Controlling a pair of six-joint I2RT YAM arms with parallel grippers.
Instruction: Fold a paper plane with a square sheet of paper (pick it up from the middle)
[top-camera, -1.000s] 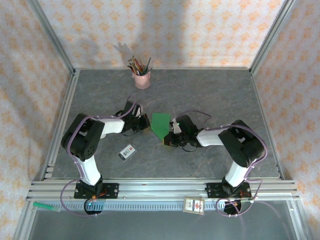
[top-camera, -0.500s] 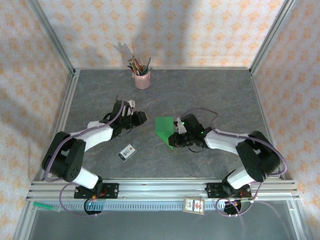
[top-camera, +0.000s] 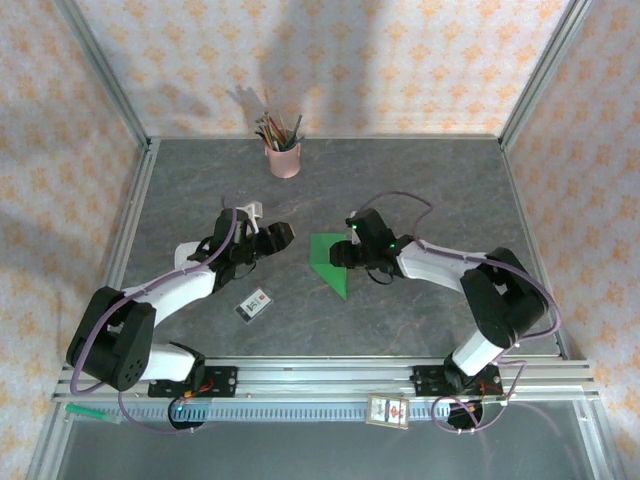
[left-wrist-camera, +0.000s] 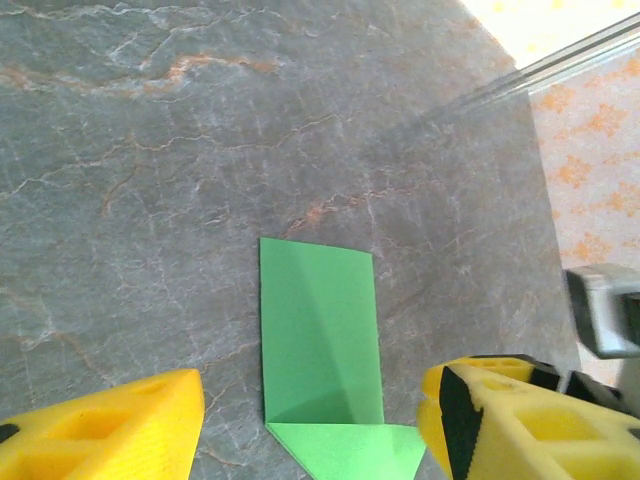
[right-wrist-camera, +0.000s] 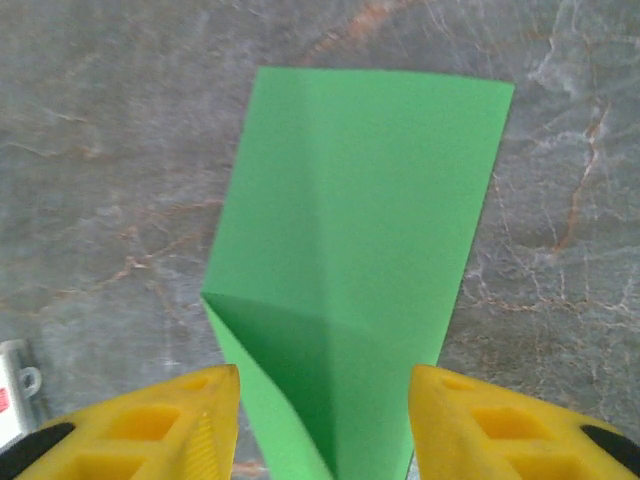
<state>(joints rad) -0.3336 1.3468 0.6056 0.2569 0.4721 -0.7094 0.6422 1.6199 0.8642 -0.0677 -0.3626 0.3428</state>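
Note:
The sheet of paper (top-camera: 326, 257) is a bright green creased shape lying on the grey table, with a folded point toward the near right. In the left wrist view the paper (left-wrist-camera: 318, 330) lies ahead between my yellow fingers, its triangular flap nearest. My left gripper (top-camera: 281, 237) (left-wrist-camera: 312, 432) is open, just left of the paper and apart from it. My right gripper (top-camera: 346, 256) (right-wrist-camera: 325, 425) is open at the paper's right edge. In the right wrist view the paper (right-wrist-camera: 370, 220) runs between both fingers, and one fold stands slightly raised and casts a shadow.
A pink cup of pencils (top-camera: 284, 157) stands at the back of the table. A small white dark-bordered card (top-camera: 254, 303) lies near the left arm. Metal frame rails (top-camera: 330, 378) line the table's front, with another small card (top-camera: 388, 410) on them.
The left gripper has drawn back to the left, off the paper. The right gripper has swung toward the far side. The paper now lies slightly nearer and further right, still with a point.

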